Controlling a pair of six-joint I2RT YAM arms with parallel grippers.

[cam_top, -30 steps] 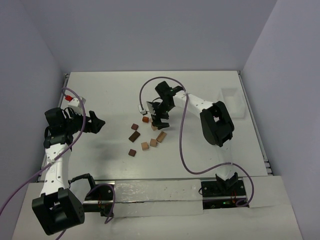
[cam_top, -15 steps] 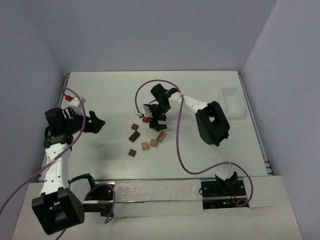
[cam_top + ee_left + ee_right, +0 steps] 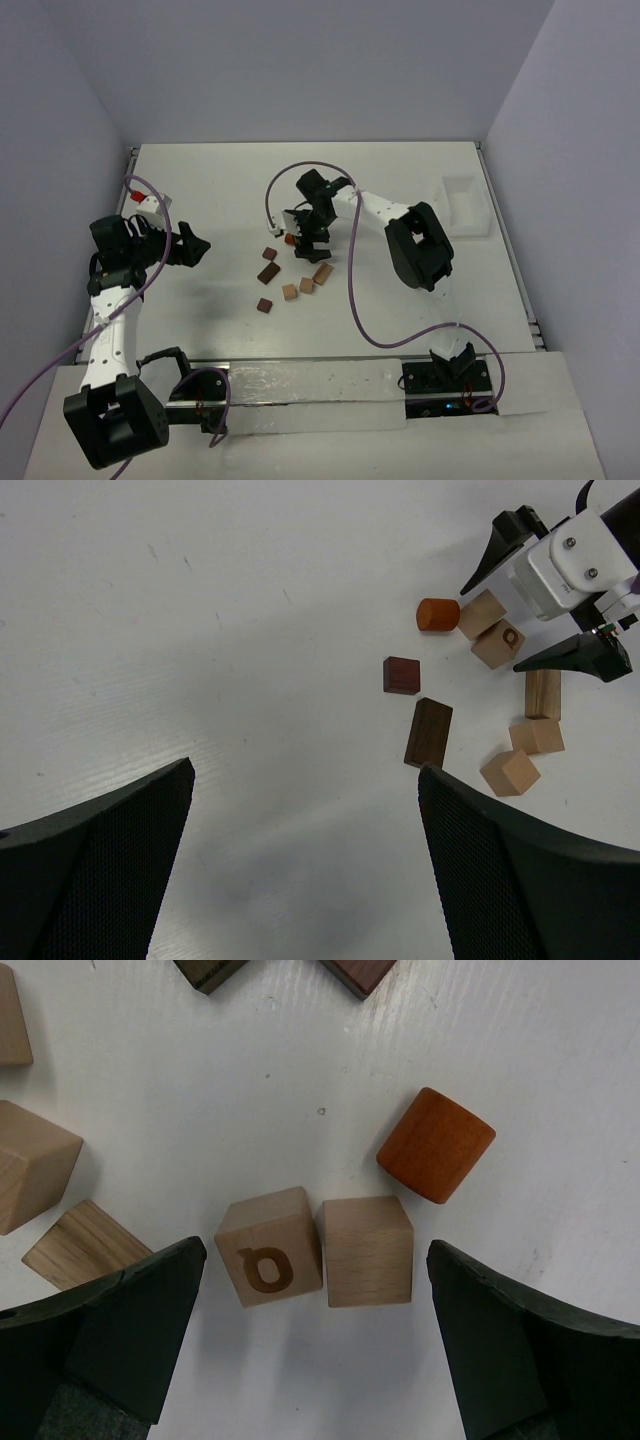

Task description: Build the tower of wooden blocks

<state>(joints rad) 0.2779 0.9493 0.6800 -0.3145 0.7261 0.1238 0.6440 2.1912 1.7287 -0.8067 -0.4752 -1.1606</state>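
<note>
The right tool has slid closer and now hangs wide open over two tan wood blocks, just beside the orange round block. Nothing is stacked yet, so a first pick looks next. The left tool waits open, well away from that round block.

Tan and dark wood blocks lie scattered, unstacked.

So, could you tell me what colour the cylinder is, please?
The cylinder is reddish orange; the right wrist view shows it best.
</note>
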